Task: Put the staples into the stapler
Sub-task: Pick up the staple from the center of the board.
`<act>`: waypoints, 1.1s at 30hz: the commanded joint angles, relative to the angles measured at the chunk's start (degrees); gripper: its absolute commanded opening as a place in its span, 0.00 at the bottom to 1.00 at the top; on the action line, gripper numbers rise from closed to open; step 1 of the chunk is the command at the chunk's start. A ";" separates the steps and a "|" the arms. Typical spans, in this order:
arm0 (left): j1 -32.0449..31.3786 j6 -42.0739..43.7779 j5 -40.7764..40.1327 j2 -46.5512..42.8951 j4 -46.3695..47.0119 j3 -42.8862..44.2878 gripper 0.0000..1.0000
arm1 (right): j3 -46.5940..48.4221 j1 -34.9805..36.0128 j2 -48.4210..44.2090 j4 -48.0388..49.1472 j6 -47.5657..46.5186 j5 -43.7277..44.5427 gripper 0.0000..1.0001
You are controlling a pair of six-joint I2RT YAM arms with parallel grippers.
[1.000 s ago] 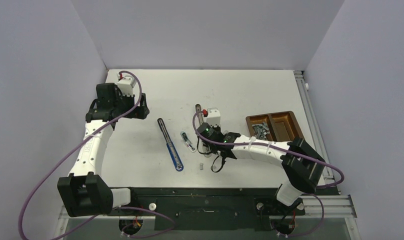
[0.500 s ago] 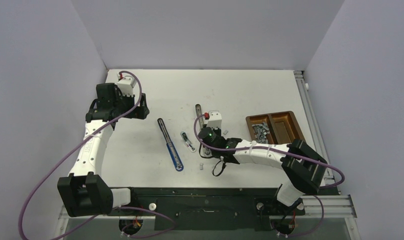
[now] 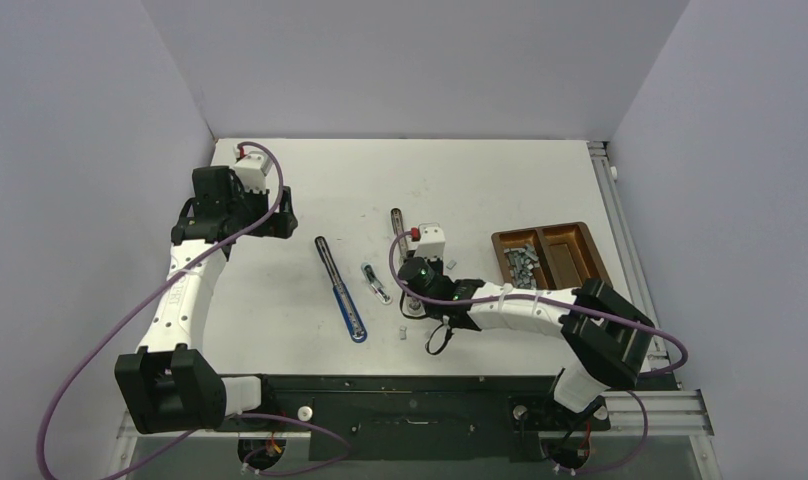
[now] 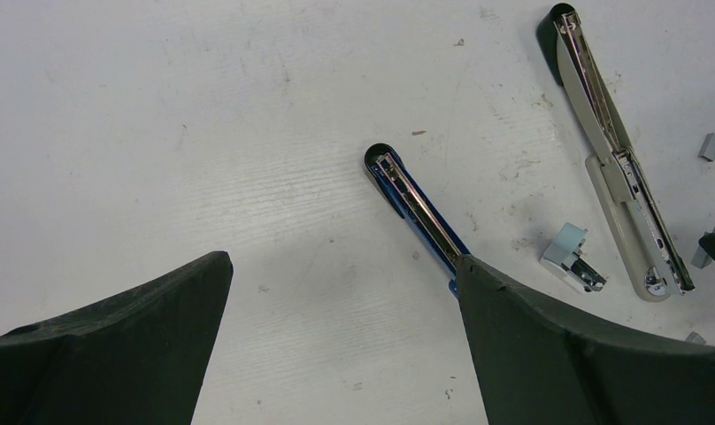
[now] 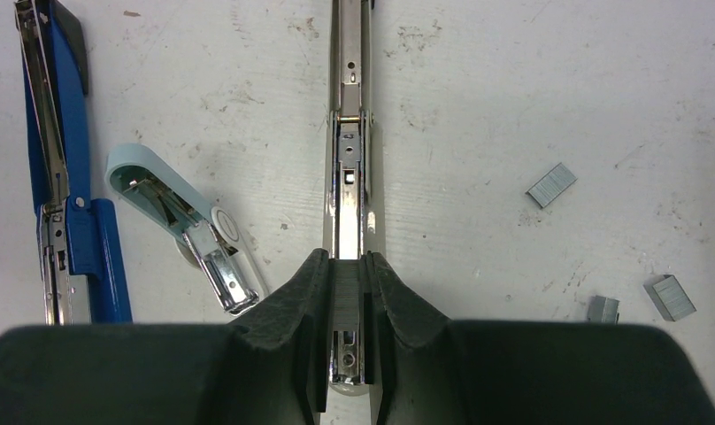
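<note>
Top external shows the left jaws spread wide and empty, parked far to the left of the work, probably to stay out of the way. The right jaws hang over the near end of the grey stapler (image 3: 396,222), which lies opened flat on the surface (image 3: 500,170). Well to their right, a brown tray (image 3: 546,227) holds the spare staples (image 3: 520,260) in its left compartment.

Left wrist view has the blue stapler (image 4: 416,208) lying opened out between those wide, empty jaws. The grey stapler and a small pale blue-green item (image 4: 566,257) lie beyond the right-hand finger.

Right wrist view shows the jaws closed almost fully on a staple strip (image 5: 346,297), pinched by its long sides. It sits in line with the grey stapler's open channel, directly over it (whether it already touches the rail I cannot tell). That side grip leaves the strip's underside free to seat, I judge. A few loose strips (image 5: 551,185) lie to the right of the jaws.
</note>
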 commanded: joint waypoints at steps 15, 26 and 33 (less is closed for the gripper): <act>0.23 -0.39 -0.60 -0.39 0.62 2.79 0.96 | -1.59 0.09 -0.13 3.29 0.44 0.69 0.09; 0.23 -0.39 -0.51 -0.29 0.84 2.99 0.96 | -1.04 0.10 1.28 2.99 0.97 0.12 0.09; 0.23 -0.14 -0.54 -0.51 0.95 2.94 0.96 | -1.03 0.13 1.61 3.01 1.05 -0.09 0.09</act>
